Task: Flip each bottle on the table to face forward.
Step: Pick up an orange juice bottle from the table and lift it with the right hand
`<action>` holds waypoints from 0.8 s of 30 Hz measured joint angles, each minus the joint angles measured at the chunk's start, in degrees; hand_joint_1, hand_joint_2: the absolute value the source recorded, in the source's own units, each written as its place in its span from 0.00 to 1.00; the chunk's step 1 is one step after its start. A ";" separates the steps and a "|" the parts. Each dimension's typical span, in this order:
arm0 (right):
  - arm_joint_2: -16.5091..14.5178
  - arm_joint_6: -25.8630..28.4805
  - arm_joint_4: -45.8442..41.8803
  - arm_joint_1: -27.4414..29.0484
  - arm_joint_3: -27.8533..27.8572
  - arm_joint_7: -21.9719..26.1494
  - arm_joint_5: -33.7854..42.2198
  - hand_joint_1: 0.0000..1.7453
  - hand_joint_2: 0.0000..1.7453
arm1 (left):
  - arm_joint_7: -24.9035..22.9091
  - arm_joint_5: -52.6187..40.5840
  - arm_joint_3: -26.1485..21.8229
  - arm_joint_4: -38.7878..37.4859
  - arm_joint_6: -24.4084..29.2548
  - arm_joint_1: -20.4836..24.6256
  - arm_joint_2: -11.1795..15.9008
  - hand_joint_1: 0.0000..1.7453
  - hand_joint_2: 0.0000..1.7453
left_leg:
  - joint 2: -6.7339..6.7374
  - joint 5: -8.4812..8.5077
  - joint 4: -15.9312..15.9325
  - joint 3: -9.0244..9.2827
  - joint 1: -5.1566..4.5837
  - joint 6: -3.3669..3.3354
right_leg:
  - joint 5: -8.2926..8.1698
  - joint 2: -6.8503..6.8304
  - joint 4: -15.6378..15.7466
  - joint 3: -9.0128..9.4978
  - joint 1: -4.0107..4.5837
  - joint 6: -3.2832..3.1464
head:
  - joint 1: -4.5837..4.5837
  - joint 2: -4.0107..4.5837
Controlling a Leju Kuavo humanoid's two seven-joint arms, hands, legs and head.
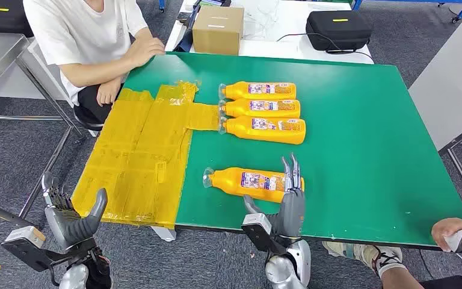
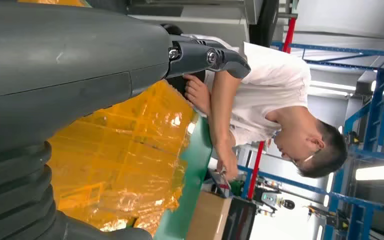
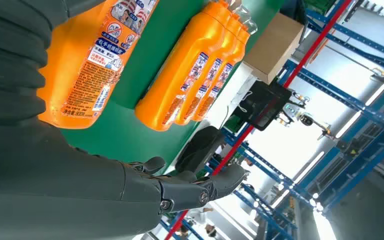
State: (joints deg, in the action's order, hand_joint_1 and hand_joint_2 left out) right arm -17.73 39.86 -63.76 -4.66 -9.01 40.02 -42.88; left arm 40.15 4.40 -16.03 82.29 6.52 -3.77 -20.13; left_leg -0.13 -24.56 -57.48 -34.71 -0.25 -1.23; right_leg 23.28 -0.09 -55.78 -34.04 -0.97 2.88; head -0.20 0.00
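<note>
Four orange bottles lie on their sides on the green table [image 1: 361,120], caps pointing left. Three of them [image 1: 263,109] lie side by side, touching, at the middle back; in the right wrist view they are the row of three bottles [image 3: 190,75]. The fourth bottle [image 1: 249,180] lies alone near the front edge, label up, and appears as the near bottle [image 3: 87,65]. My right hand [image 1: 289,201] is at that bottle's base end, fingers [image 3: 200,187] straight and spread, holding nothing. My left hand [image 1: 72,217] is raised open near the table's front left corner, seen close up as the left hand [image 2: 80,75].
A patch of yellow tape [image 1: 138,156] covers the table's left part. A person in a white shirt [image 1: 90,36] sits at the far left corner with one hand on the table. Another person's hand [image 1: 457,235] is at the front right. Behind the table stand a cardboard box [image 1: 218,29] and a black case [image 1: 338,29].
</note>
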 joint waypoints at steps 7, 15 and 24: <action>0.16 -0.01 0.39 -0.31 0.16 0.00 5.02 0.00 1.00 | 0.02 -3.70 1.97 2.42 6.06 -0.16 0.01 0.00 1.00 | -0.01 0.00 0.00 0.00 0.00 0.00 | 0.00 0.00 0.00 0.01 0.00 0.00 | 0.01 0.00; 3.33 -1.80 6.78 -3.23 -1.60 -8.46 5.22 0.00 1.00 | 0.02 -11.46 14.54 2.44 22.38 -0.44 3.86 0.00 1.00 | -0.07 0.01 -0.01 0.00 -0.02 -0.02 | -0.01 -0.04 0.01 0.05 -0.01 0.02 | 0.00 0.00; 10.15 -9.08 8.07 -5.75 -3.56 -19.66 -5.78 0.00 1.00 | 0.02 -11.33 29.28 0.04 5.40 -0.99 9.68 0.00 1.00 | -0.06 0.01 -0.02 -0.02 -0.04 -0.02 | -0.02 -0.02 0.01 0.04 -0.03 0.03 | 0.01 0.00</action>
State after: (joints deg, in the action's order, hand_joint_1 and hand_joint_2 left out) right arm -7.58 30.78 -55.69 -10.41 -12.56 20.36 -48.66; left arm 40.17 -6.92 13.25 82.33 11.92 -4.75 -10.45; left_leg -0.19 -24.56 -57.50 -34.72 -0.29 -1.26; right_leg 23.25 -0.11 -55.77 -34.00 -1.00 2.91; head -0.19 0.00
